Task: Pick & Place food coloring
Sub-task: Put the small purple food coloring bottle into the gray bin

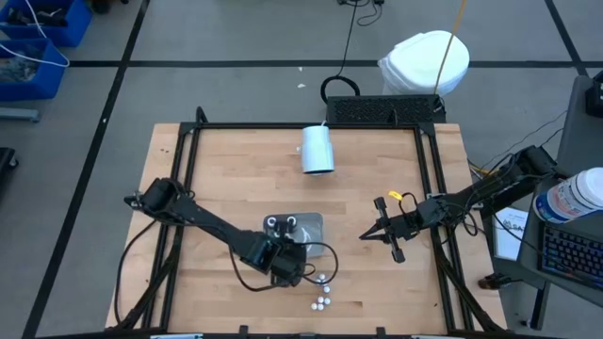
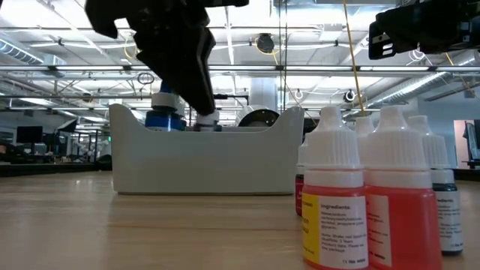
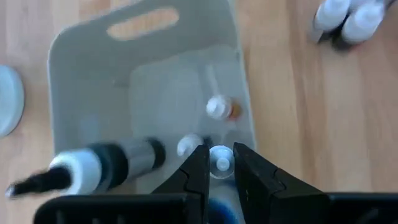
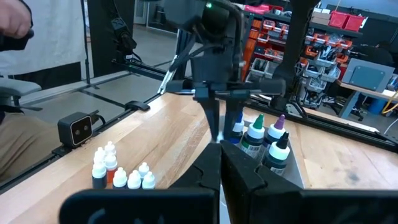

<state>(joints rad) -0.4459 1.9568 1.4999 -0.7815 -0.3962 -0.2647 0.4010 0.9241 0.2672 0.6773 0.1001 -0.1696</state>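
My left gripper [image 3: 217,163] over pale grey plastic tray [image 3: 87,74], pinching small white-capped bottle [image 3: 221,163], probably for drop-in. Right gripper [image 1: 366,236] parked, fingers pressed together.

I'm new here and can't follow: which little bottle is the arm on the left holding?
Find the grey tray mid-table. The left gripper hangs over it, jaws pinching a small white-capped bottle above blue liquid. Unlike the orange bottle lying loose in the tray, it sits between the jaws.

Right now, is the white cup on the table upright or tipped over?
Tipped over. In the high view the white cup lies on its side on the table, its long wall showing.
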